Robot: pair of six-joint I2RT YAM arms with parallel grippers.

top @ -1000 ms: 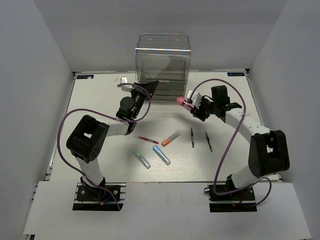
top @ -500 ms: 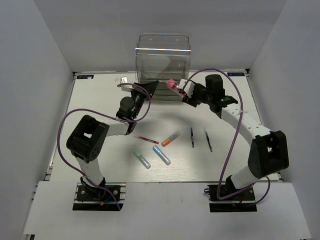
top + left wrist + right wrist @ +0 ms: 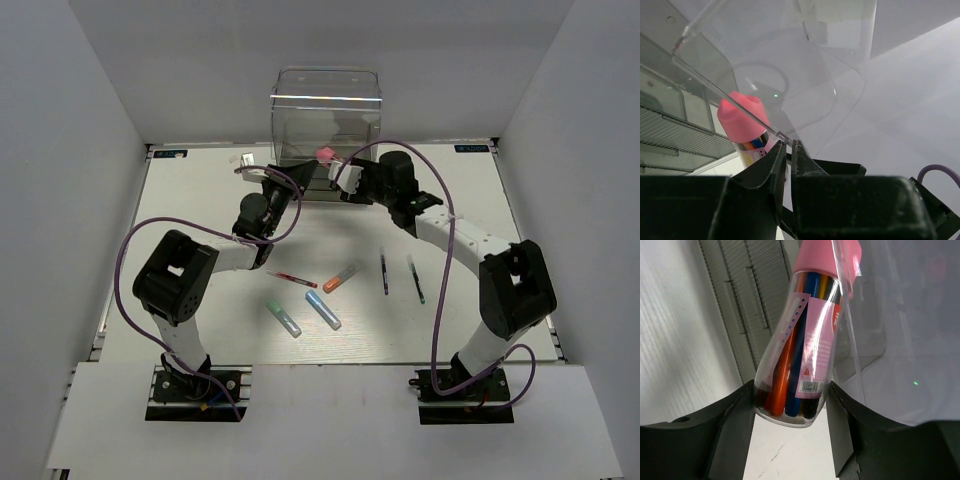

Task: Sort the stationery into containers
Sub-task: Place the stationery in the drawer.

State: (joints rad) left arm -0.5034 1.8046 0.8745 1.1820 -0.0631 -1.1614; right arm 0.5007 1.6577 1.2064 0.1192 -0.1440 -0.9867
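Over the last second the right gripper (image 3: 343, 174) has swung in from the open bench (image 3: 200, 200) on the right to the front of the clear cabinet (image 3: 327, 110); it is clamped around the clear case of coloured pens (image 3: 325, 155), whose pink cap now sits right at the cabinet's face, against a clear panel (image 3: 765, 75). The left gripper (image 3: 292, 180) has not moved; its fingers are pressed together on the thin edge of that panel, seemingly holding it open, though whether it is a drawer front or a flap I cannot tell. This looks like the delivery step, with release not yet made. The thin red pen (image 3: 292, 279), orange marker (image 3: 342, 277), light-blue marker (image 3: 323, 310), green marker (image 3: 284, 317) and two dark pens (image 3: 384, 273) lie unsorted mid-bench, where they were.
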